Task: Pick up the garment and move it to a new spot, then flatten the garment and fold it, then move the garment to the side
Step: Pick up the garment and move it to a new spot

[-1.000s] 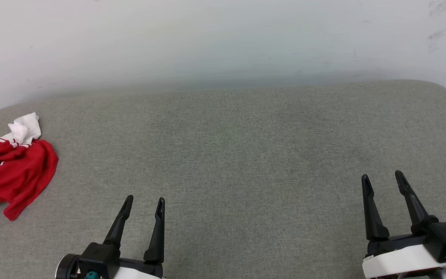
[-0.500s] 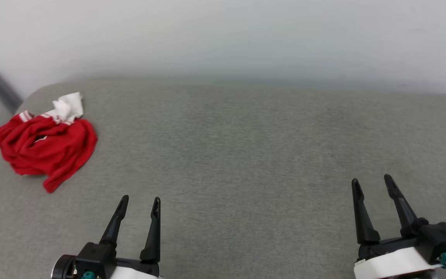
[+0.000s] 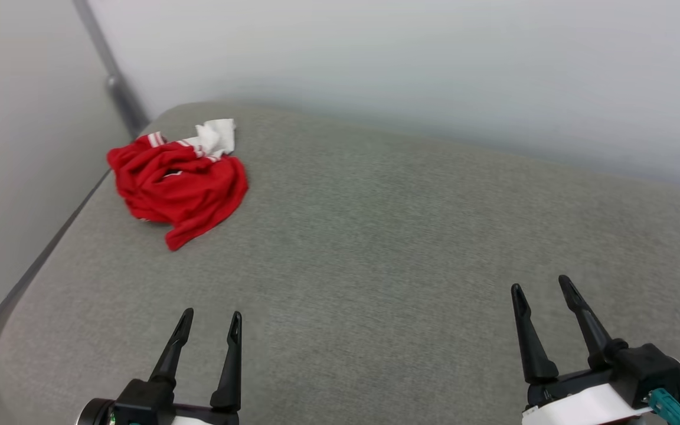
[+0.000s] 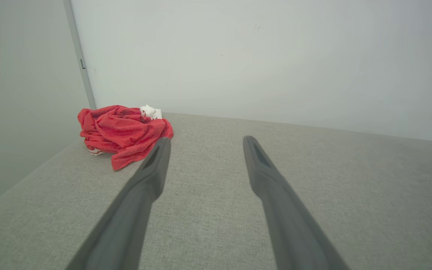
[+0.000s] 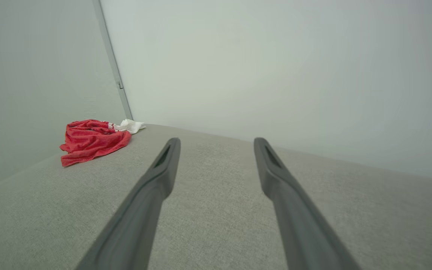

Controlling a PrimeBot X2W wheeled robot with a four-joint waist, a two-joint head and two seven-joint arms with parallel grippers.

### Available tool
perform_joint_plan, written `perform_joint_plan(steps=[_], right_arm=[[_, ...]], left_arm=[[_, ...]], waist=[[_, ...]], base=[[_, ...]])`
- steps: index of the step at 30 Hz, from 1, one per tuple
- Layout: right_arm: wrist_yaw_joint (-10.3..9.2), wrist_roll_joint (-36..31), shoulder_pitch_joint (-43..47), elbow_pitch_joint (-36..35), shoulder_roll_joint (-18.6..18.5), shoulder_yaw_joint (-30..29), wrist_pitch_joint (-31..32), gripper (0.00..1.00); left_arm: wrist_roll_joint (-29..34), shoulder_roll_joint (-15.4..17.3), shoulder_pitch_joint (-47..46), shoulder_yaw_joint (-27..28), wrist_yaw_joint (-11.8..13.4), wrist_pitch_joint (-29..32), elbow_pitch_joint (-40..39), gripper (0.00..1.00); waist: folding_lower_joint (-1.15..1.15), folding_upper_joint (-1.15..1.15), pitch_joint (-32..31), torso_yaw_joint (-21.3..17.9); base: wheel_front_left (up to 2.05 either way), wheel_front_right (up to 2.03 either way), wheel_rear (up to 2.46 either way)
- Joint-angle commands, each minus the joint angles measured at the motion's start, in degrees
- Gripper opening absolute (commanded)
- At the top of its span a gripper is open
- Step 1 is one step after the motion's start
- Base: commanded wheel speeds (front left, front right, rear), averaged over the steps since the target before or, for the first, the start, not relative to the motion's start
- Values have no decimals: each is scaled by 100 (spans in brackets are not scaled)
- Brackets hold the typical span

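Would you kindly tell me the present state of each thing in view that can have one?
garment: crumpled in a heap, unfolded, lying near the far left corner of the grey surface, held by nothing.
left gripper: open, empty, well short of the garment.
right gripper: open, empty, farther from the garment than the left one.
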Motion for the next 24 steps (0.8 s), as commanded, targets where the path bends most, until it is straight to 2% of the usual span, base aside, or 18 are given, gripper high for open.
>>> perform_joint_plan(steps=[1,11,24], right_arm=[[-2,32,84,9,3,18,-12,100],[-2,58,107,57,2,117,-12,100],[-2,69,73,15,2,175,-12,100]], left_arm=[[30,-5,80,0,-9,-28,-9,100],[78,-6,177,42,-2,-28,-41,100],[16,-6,148,57,48,-28,-69,100]], waist=[[0,0,-54,210],[0,0,-120,738],[0,0,-83,884]], base=[[0,0,0],[0,0,0],[0,0,0]])
